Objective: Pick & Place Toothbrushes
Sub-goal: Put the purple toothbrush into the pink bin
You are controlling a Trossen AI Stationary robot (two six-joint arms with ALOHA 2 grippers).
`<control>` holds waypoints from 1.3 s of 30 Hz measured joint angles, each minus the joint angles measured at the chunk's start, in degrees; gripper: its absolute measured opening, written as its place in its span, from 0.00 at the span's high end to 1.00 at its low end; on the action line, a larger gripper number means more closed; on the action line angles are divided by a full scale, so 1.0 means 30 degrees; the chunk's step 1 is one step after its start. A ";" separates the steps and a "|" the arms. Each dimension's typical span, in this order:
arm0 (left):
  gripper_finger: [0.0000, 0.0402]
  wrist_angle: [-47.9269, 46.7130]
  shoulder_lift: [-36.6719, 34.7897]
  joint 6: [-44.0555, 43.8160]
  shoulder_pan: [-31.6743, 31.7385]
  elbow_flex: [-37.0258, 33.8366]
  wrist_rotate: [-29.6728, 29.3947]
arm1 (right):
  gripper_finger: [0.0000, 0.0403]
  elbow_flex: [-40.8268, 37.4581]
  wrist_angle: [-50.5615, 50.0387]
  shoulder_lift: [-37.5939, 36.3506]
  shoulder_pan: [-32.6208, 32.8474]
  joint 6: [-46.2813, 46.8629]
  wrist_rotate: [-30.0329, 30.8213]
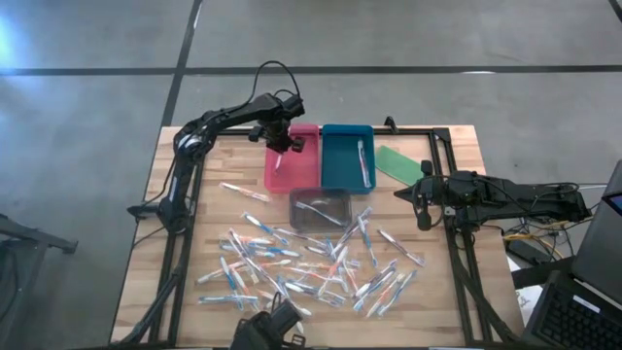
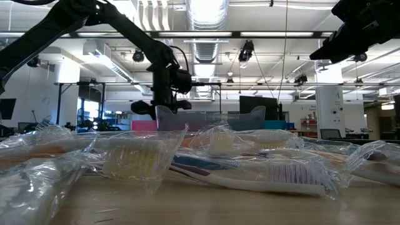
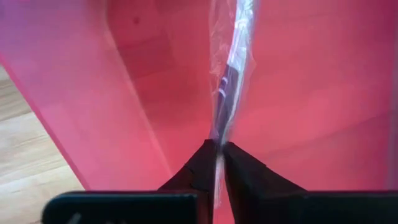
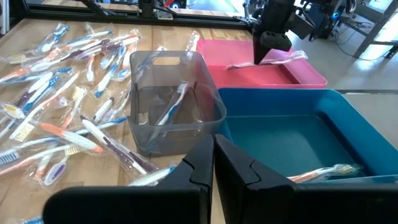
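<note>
Over the pink tray (image 1: 292, 173) my left gripper (image 1: 285, 144) points down, shut on a toothbrush (image 4: 292, 57) in a clear wrapper. Many wrapped toothbrushes (image 1: 311, 267) lie spread over the near half of the wooden table. One lies in the blue tray (image 1: 345, 156), seen as a pale stick (image 4: 323, 173). Another lies in the clear bin (image 1: 319, 207). My right gripper (image 1: 398, 194) hangs shut and holds nothing, to the right of the clear bin. My left gripper pinches the toothbrush's clear wrapper (image 3: 219, 134) between its two fingertips, coming from above and pointing down. In the right wrist view the brush (image 4: 239, 64) lies about level across the fingers, over the pink tray. Whether it touches the tray's floor, I cannot tell.
A flat green oblong piece (image 1: 398, 160) lies right of the blue tray. The pink tray, blue tray and clear bin (image 4: 168, 106) stand close together at the table's middle back. Black frame rails (image 1: 457, 262) run along the table's left and right sides.
</note>
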 joint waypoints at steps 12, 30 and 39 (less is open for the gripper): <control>0.99 -0.0709 -0.0243 -0.0313 0.0000 0.0007 0.2348 | 0.98 -0.0004 0.0000 0.0002 -0.0003 0.0000 0.0000; 0.99 -0.1977 -0.0750 -0.1158 -0.0605 0.0007 0.2596 | 0.98 -0.0004 0.0000 0.0001 0.0004 0.0000 0.0000; 0.93 -0.1973 -0.0743 -0.0918 -0.0648 0.0006 0.2589 | 0.98 0.0000 0.0000 -0.0001 0.0001 0.0000 0.0007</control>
